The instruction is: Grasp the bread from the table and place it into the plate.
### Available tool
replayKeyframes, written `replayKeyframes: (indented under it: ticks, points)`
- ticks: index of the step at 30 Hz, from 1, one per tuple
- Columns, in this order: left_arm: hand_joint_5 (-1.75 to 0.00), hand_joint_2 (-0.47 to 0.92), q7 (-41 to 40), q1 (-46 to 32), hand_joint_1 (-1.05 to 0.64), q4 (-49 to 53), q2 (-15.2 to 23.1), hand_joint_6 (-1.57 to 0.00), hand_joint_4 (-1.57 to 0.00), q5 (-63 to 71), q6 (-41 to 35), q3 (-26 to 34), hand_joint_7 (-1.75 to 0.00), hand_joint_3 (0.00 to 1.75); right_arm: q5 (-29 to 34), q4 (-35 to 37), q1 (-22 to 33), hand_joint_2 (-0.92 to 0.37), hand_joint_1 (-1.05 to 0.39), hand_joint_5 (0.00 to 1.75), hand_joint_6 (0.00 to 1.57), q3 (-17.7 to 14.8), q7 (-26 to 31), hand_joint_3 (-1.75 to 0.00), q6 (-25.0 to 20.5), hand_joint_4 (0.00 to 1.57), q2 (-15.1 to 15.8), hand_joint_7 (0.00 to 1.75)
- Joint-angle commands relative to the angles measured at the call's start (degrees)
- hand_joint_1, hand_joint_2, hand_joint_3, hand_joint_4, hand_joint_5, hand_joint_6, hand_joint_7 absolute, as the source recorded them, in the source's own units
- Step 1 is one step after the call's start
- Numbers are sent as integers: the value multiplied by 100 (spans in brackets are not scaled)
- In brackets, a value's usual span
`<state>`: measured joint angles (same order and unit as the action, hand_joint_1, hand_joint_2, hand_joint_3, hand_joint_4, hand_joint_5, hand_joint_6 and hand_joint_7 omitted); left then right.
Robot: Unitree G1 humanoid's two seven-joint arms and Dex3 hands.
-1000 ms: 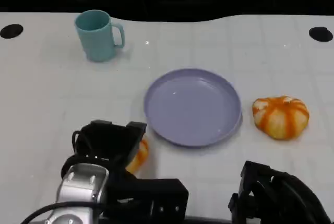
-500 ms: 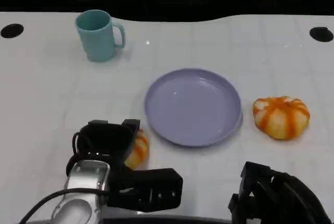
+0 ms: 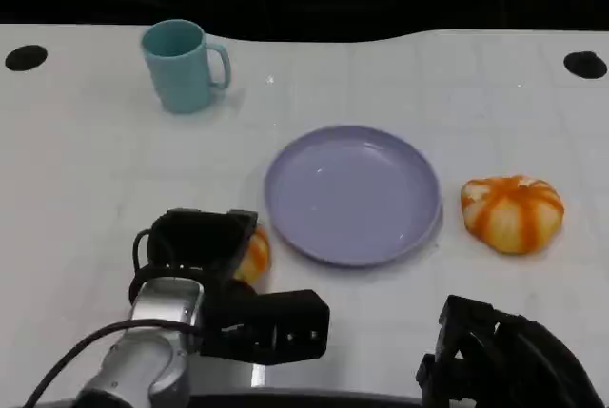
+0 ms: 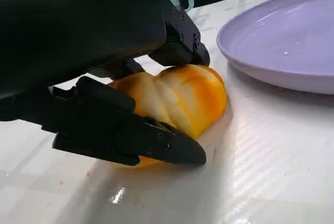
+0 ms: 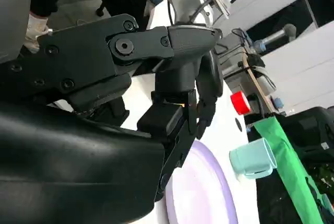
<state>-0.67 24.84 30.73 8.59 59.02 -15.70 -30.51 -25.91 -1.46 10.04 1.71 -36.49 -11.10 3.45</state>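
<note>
Bread (image 4: 177,98) lies on the surface (image 3: 86,170), just beside the near-left rim of the plate (image 3: 352,194), with the left hand (image 3: 200,251) closing around it, fingers (image 4: 135,135) on both sides. Recommendation: confirm a firm hold before lifting, then clear the rim and lower gently. Plate holds nothing. Right hand (image 3: 495,351) rests low; its fingers are nearly closed. Mug (image 3: 183,66) contents not visible.

bread (image 3: 255,256) mostly hidden under left robot hand (image 3: 195,256), right robot hand (image 3: 500,360) cut off
</note>
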Motion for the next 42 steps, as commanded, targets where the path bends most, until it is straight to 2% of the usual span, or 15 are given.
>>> replayKeyframes:
  ticks: [1, 2, 3, 5, 8, 12, 15, 16, 19, 21, 24, 25, 26, 35, 42]
  points:
    - [-140, 88, -135, -166, -38, 701, 109, -75, -77, -266, 170, -135, -1, 0, -74, -61, 37, -92, -71, 160, 76, -48, -21, -24, -5, 86, 66, 137]
    - [-145, 88, -316, -167, -37, 805, 104, -77, -78, -343, 275, -110, -2, 0, -70, -62, 41, -92, -70, 160, 76, -49, -16, -24, -3, 86, 67, 137]
    - [-148, 89, -455, -161, -35, 888, 104, -91, -77, -405, 356, -99, -9, 0, -68, -63, 42, -92, -71, 160, 77, -51, -14, -24, -2, 86, 67, 137]
    - [-145, 91, -673, -142, -34, 1037, 153, -101, -75, -475, 526, -134, -13, 2, -64, -73, 46, -92, -71, 160, 77, -53, -9, -24, -6, 86, 72, 137]
    - [-123, 92, -747, -90, -36, 1186, 223, -105, -77, -503, 617, -224, -10, 22, -48, -77, 45, -92, -70, 159, 77, -52, -9, -24, 8, 86, 80, 137]
    - [-125, 92, -966, -39, -37, 1330, 254, -105, -77, -489, 618, -338, -8, 33, -35, -54, 44, -92, -70, 160, 77, -60, -33, -25, 66, 86, 83, 138]
    - [-161, 92, -1380, -56, -34, 1375, 265, -110, -69, -530, 744, -346, -14, 30, -43, -3, 27, -92, -71, 160, 77, -72, -74, -26, 96, 86, 88, 138]
    - [-168, 92, -1565, -63, -33, 1401, 270, -110, -68, -543, 814, -345, -19, 30, -48, 6, 23, -92, -71, 159, 76, -77, -79, -26, 92, 86, 88, 138]
    - [-174, 92, -2123, -72, -31, 1493, 253, -78, -72, -628, 1008, -293, -99, 26, -85, 30, 19, -92, -70, 159, 76, -96, -101, -25, 86, 86, 66, 137]
    - [-174, 92, -2557, -84, -29, 1554, 250, -65, -76, -740, 1257, -219, -135, 21, -110, 36, 17, -92, -70, 159, 76, -104, -107, -24, 67, 86, 56, 137]
    - [-175, 92, -3003, -74, -27, 1604, 276, -59, -78, -826, 1502, -189, -144, 17, -107, 38, 15, -92, -71, 159, 77, -105, -111, -23, 78, 86, 60, 136]
    - [-175, 92, -3116, -71, -25, 1612, 282, -54, -79, -840, 1558, -181, -160, 16, -98, 38, 15, -92, -71, 159, 77, -104, -108, -23, 86, 86, 63, 135]
    - [-175, 92, -3240, -67, -24, 1611, 295, -52, -79, -840, 1611, -177, -166, 15, -99, 49, 10, -92, -71, 159, 78, -107, -119, -23, 95, 87, 67, 135]
    - [-175, 88, -3752, -170, -20, 1091, 487, -54, -76, -835, 1805, -120, -174, 16, -113, 68, 1, -92, -71, 158, 78, -139, -128, -23, 71, 86, 68, 133]
    - [-175, 88, -3681, -361, -15, 365, 685, -57, -78, -850, 1782, 35, -175, 16, -97, 0, 27, -92, -71, 159, 78, -120, -82, -23, 38, 86, 68, 134]
